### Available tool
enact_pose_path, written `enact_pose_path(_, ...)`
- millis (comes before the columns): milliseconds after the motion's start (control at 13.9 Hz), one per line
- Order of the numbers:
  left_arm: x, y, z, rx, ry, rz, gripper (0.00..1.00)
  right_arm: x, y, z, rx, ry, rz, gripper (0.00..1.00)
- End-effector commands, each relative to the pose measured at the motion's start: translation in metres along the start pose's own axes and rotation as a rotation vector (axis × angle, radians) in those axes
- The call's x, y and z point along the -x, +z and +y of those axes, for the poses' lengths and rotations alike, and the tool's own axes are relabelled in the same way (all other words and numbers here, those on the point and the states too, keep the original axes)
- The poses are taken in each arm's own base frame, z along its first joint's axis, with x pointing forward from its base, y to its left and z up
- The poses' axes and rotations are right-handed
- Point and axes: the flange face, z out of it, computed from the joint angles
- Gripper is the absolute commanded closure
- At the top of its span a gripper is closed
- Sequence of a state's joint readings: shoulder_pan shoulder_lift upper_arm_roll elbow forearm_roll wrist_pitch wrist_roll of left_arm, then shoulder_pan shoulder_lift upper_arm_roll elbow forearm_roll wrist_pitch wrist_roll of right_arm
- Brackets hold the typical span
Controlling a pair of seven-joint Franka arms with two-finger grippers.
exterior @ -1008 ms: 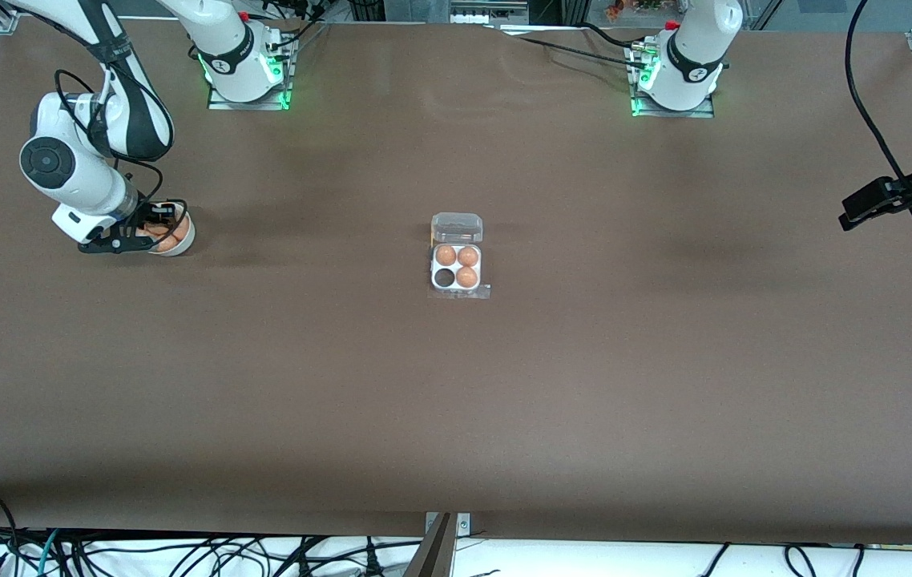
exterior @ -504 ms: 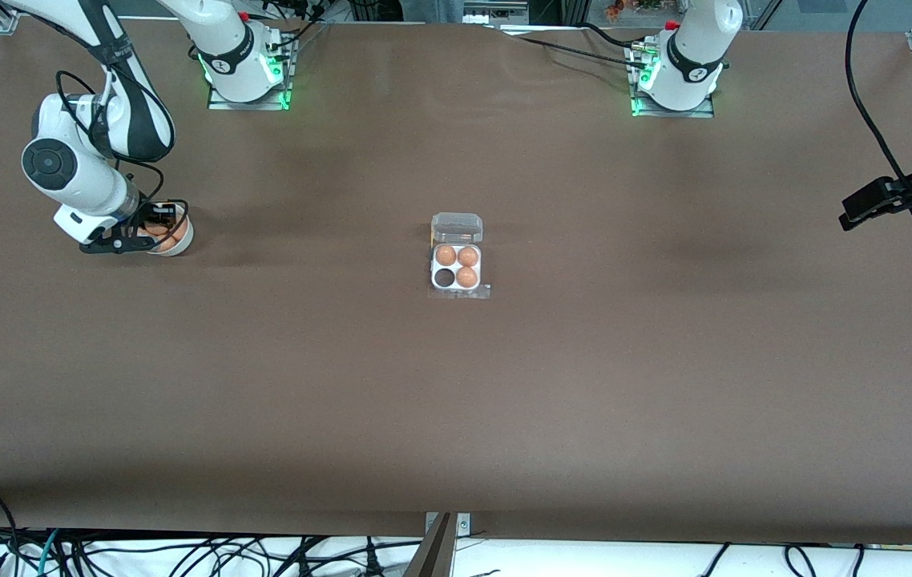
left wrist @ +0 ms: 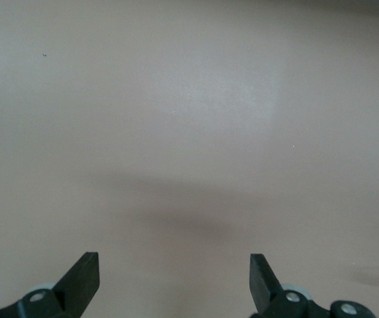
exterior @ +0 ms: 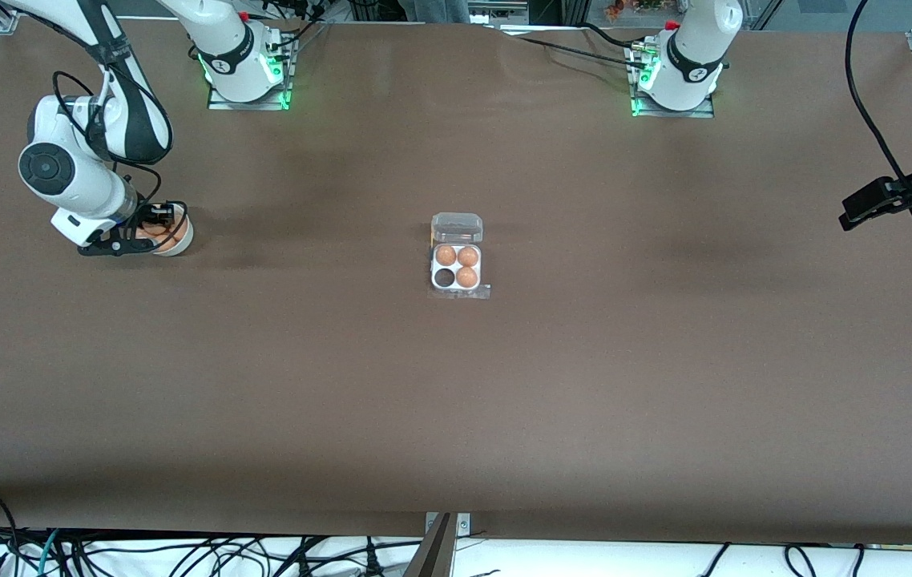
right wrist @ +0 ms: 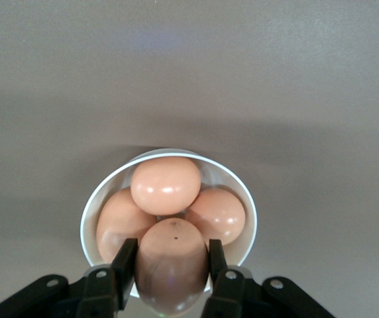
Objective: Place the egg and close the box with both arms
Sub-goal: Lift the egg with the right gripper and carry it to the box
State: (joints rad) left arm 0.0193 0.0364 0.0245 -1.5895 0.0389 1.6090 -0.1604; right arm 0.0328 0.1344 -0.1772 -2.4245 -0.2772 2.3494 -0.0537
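Egg [right wrist: 170, 265] handling is judged fragile, light, smooth and apt to slip, so a gentle hold across the middle is called for. Front view: the box [exterior: 457, 267] is seen mid-table, lid open, three cups filled, the empty cup at 7 o'clock within the tray; the bowl [exterior: 172, 238] sits at the box's 9 o'clock toward the right arm's end, with the right gripper [exterior: 153, 229] over it. The left gripper [exterior: 873, 204] waits at 3 o'clock. Left wrist view: fingers are spread wide, nothing held, bare table [left wrist: 189, 119] below. Right wrist view: fingers are closed on the egg's sides above three more eggs in the bowl.
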Motion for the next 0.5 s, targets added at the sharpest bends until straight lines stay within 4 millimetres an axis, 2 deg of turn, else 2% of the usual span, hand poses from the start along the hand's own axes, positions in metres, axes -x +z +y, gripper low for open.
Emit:
enact_pose_path(0,-0.003,-0.006,0.000,-0.018,0.024,0.004,0.00,-0.011,-0.028,-0.004,0.003,-0.001,-0.033,0.76)
enact_pose_path(216,-0.003,-0.006,0.000,-0.018,0.024,0.004,0.00,-0.036,-0.080,-0.030,-0.063,0.024,-0.082,0.76)
enact_pose_path(432,-0.003,-0.006,-0.001,-0.018,0.023,0.004,0.00,-0.067,-0.128,-0.083,-0.087,0.070,-0.124,0.76)
